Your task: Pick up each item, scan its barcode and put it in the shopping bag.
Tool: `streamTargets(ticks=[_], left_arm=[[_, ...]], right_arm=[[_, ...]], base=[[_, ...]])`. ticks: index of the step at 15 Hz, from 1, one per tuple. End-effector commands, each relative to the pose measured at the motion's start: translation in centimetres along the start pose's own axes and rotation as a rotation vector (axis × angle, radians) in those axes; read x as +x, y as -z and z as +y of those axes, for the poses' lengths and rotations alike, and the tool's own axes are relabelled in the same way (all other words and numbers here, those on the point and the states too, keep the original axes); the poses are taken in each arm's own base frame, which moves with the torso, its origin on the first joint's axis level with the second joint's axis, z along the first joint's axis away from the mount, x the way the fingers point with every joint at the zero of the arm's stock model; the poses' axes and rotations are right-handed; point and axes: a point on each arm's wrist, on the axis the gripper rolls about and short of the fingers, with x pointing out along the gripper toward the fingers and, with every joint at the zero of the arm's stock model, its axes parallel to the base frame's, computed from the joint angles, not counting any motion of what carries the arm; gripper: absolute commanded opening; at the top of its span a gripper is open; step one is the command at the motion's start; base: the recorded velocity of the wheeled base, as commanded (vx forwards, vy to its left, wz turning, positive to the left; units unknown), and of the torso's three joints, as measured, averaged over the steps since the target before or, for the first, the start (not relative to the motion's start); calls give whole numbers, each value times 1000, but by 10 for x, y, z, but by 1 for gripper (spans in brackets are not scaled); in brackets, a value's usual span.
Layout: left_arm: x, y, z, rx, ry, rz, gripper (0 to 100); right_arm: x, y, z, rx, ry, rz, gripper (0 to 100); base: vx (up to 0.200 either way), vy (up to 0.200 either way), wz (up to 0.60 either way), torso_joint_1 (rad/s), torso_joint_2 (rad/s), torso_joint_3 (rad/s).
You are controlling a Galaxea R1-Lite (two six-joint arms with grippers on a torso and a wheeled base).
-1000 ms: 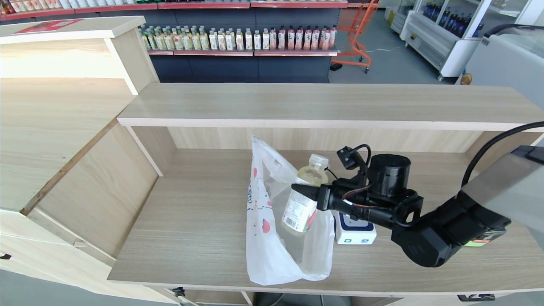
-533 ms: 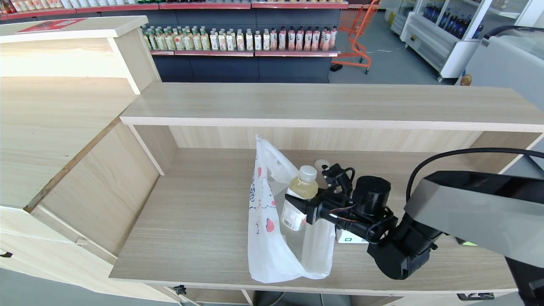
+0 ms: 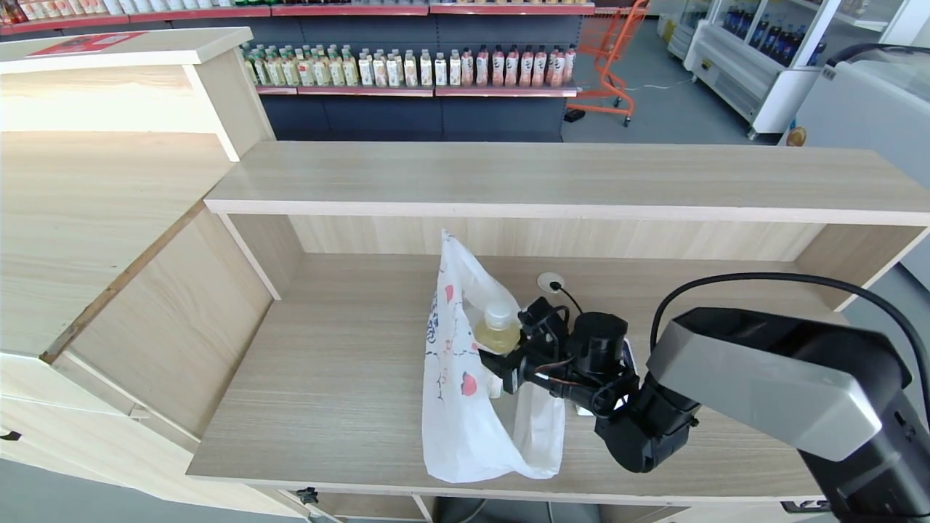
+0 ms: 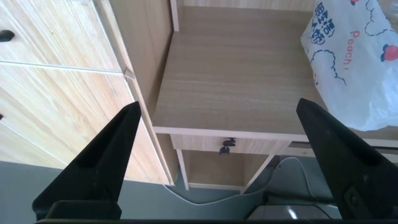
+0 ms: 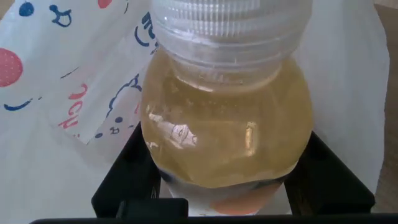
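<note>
though half-bagged, bottle (image 3: 498, 330) within end effector (image 3: 500, 361)

I had bright, even light; glare washed the raised counter (image 3: 87, 102), soft shadow lay under the shelf (image 3: 552, 174), highlights on the bottle (image 5: 230, 124)

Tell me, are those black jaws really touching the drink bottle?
Touching. The right wrist view shows the jaws of the right gripper pressed against both sides of the bottle, with no gap, beside the white bag.
</note>
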Motion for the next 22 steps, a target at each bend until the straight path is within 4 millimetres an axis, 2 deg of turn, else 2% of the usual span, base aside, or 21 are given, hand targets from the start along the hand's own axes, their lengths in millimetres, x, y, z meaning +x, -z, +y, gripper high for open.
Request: streamTargets(ticks=[1,2,4,5,7,9,11,17,18,20,21,22], left_arm=[[0,0,0,0,-1,0,100],[0,0,0,0,-1,0,100],[0,0,0,0,-1,0,100],[0,0,0,0,-1,0,100],[0,0,0,0,-1,0,100],[0,0,0,0,-1,0,100],[0,0,0,0,-1,0,100],[0,0,0,0,-1,0,100],[0,0,0,0,-1,0,100],[0,0,0,0,-1,0,100],[0,0,0,0,-1,0,100],[0,0,0,0,-1,0,100]], right_arm=[[6,5,1,-7,-5,9,0],[11,5,2,-17,-10,-4,100],[12,-4,1,-9,-12,-26,100],[10,-16,1,23,-12,-38,100],[-2,-42,-1,128,-4,-58,100],[-22,-62,-7,243,18,-27,100],[-33,-77,-6,317,19,-47,100],[-52,-106,-4,404,17,-97,100],[-66,-112,-8,423,44,-97,100],[-94,-106,-26,394,131,-44,100],[-125,-110,-37,289,205,10,100],[-155,-113,-37,251,252,40,100]], base=[[0,0,0,0,0,0],[0,0,0,0,0,0],[0,0,0,0,0,0],[0,0,0,0,0,0],[0,0,0,0,0,0],[0,0,0,0,0,0],[0,0,0,0,0,0],[0,0,0,0,0,0],[0,0,0,0,0,0],[0,0,0,0,0,0],[0,0,0,0,0,0],[0,0,0,0,0,0]])
